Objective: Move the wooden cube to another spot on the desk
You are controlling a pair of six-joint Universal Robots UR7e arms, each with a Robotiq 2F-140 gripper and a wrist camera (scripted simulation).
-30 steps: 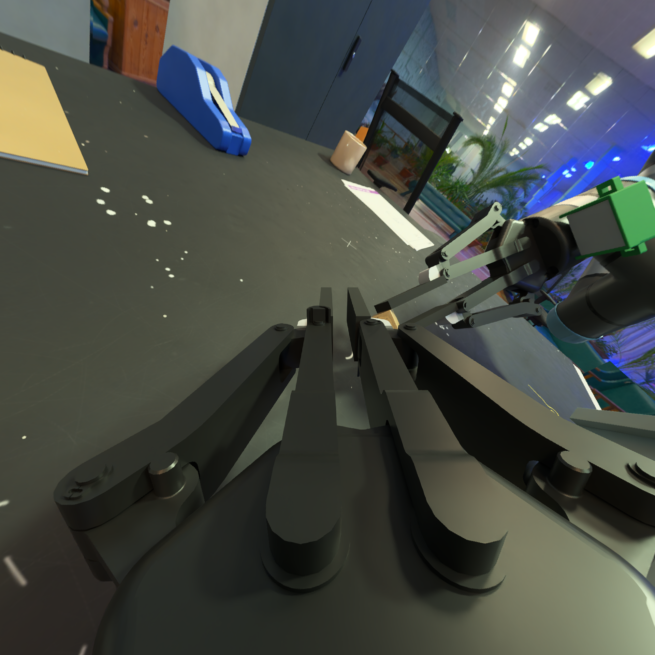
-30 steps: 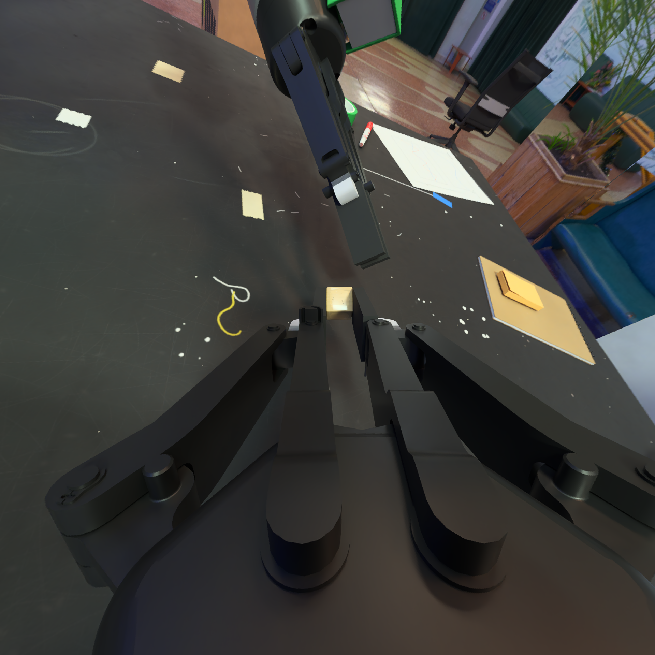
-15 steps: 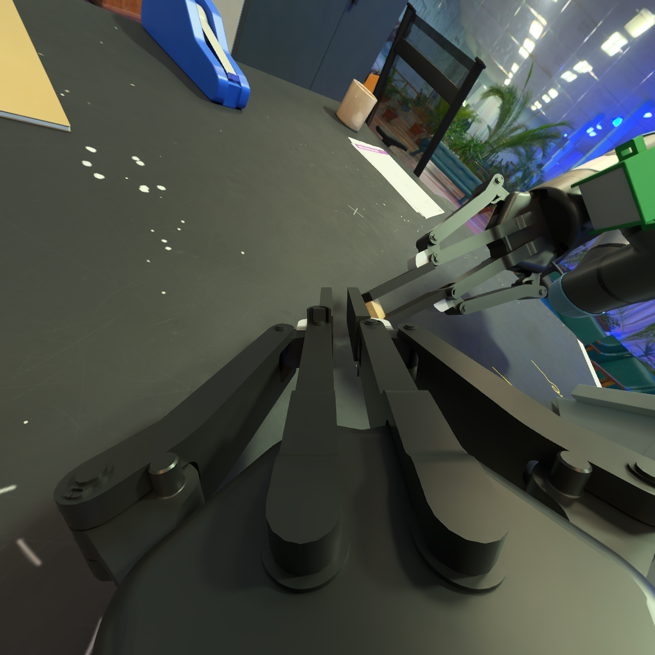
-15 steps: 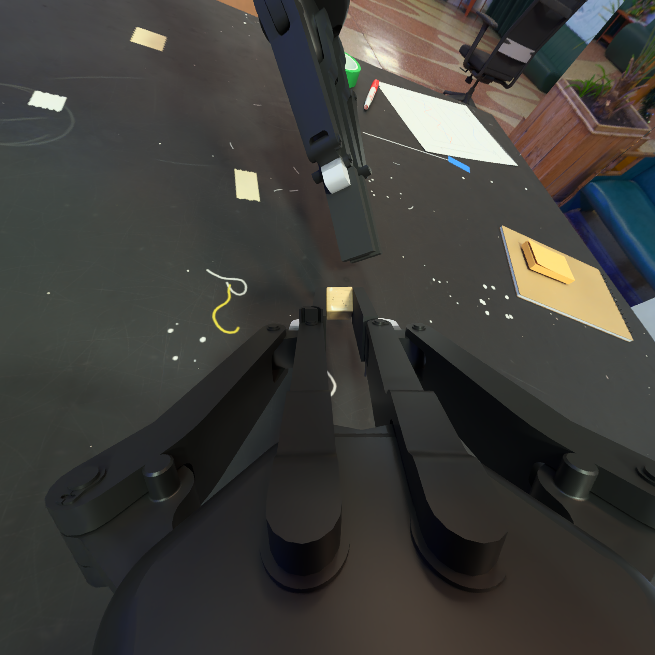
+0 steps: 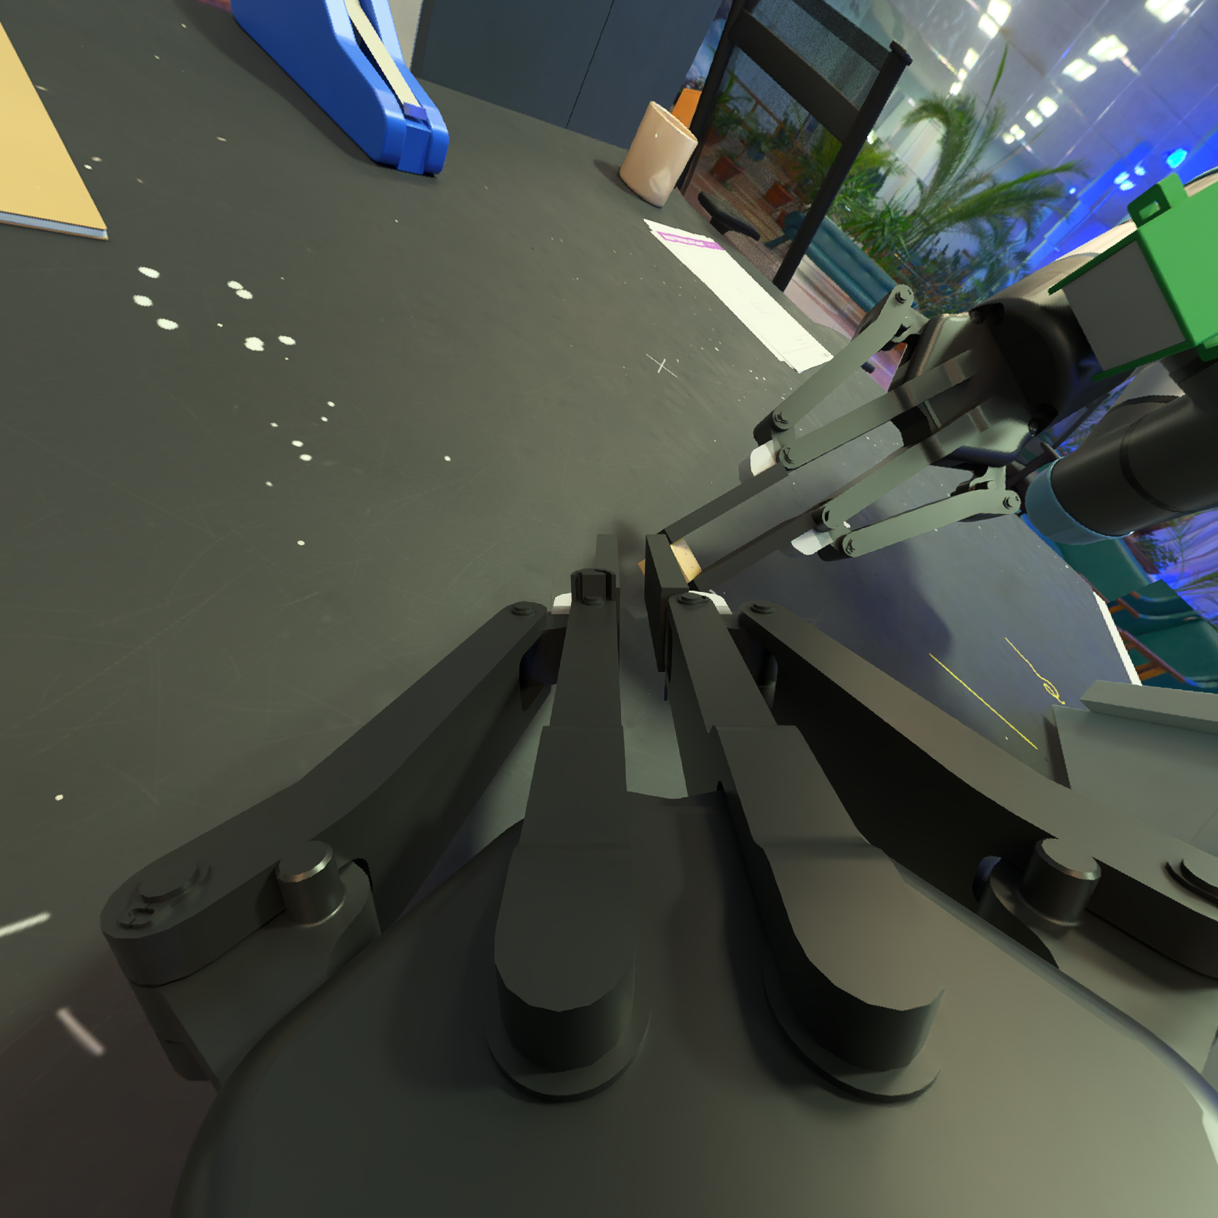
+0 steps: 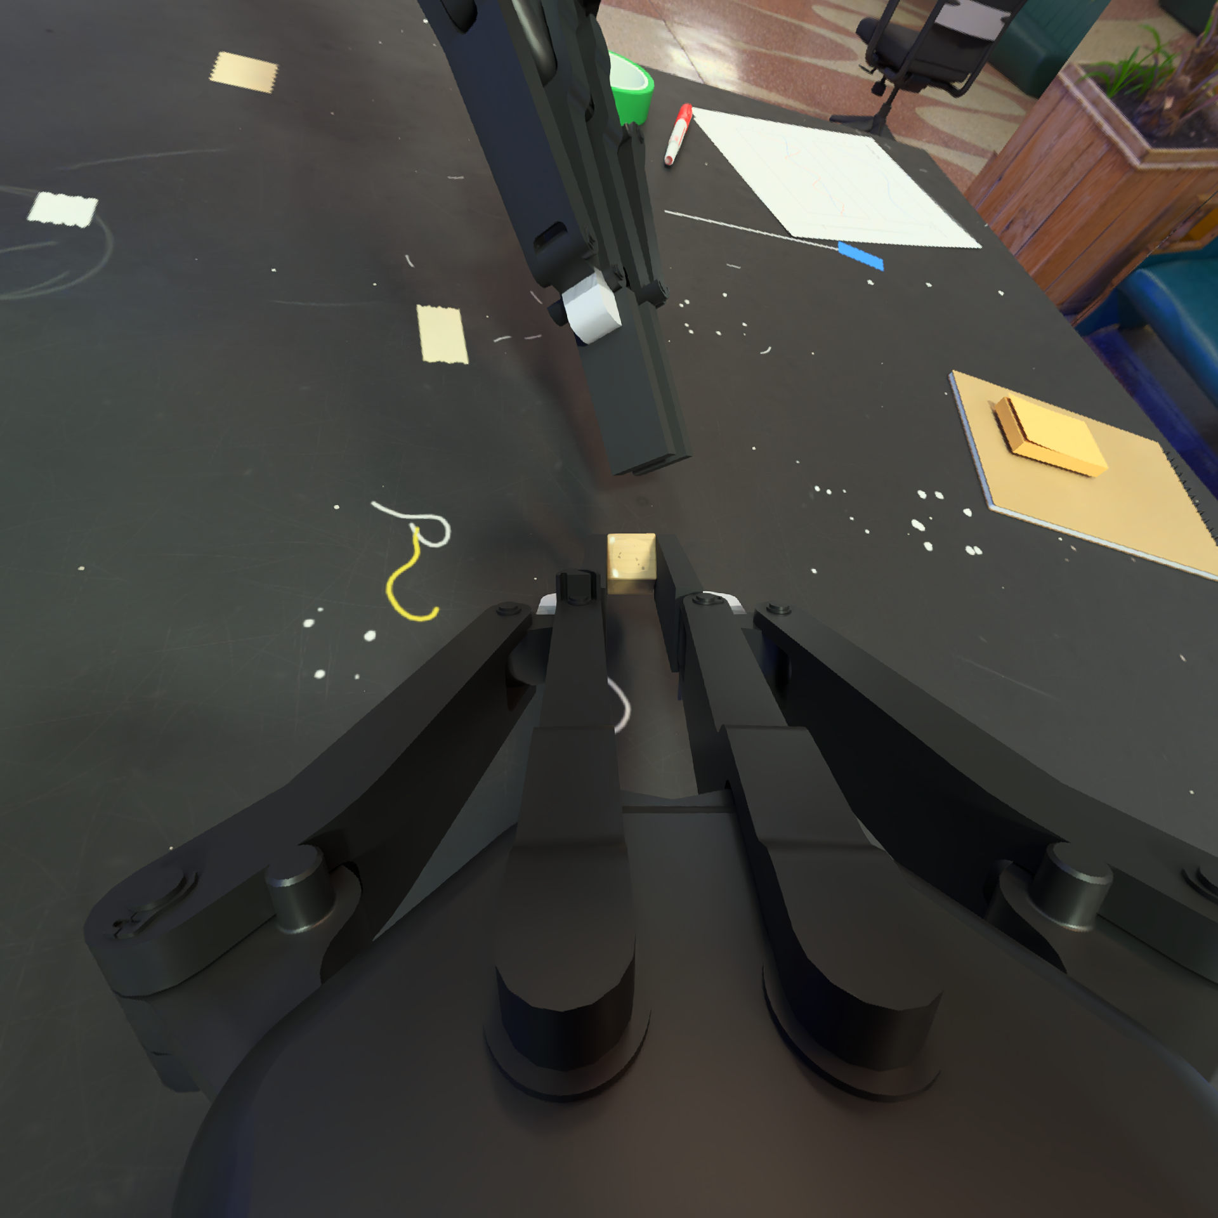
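- In the left wrist view, the tan board (image 5: 33,151) sits at the far left edge of the dark counter (image 5: 395,461); more of it is cut off by the edge of the view than a second ago.
- The blue tape dispenser (image 5: 343,79) now lies higher in the view, partly cut off at the top, where earlier its whole body showed.
- The beige cup (image 5: 656,155) and the white paper sheet (image 5: 738,296) stand near the far rim, higher in the view than before.
- The left tool (image 5: 629,560) has its fingers nearly together with nothing between them, the same as a second ago.
- Just right of it, the wooden cube (image 5: 685,560) is clamped between the fingers of the right tool (image 5: 679,557), more of it showing than before.
- In the right wrist view, the yellow and white scribble (image 6: 415,567) marks the counter (image 6: 198,395) at the left; it sits further from the tool's fingers than earlier.
- The left tool (image 6: 649,461) hangs above the cube, fingers together, now seen larger and steeper.
- The cube (image 6: 631,563) stays gripped at the fingertips of the right tool (image 6: 631,573); whether it touches the counter I cannot tell.
- The green tape roll (image 6: 633,89), the red marker (image 6: 677,135) and a white sheet (image 6: 837,184) lie behind.
- At the right, the tan board (image 6: 1133,501) carries a small yellow block (image 6: 1048,435), seen closer than before.
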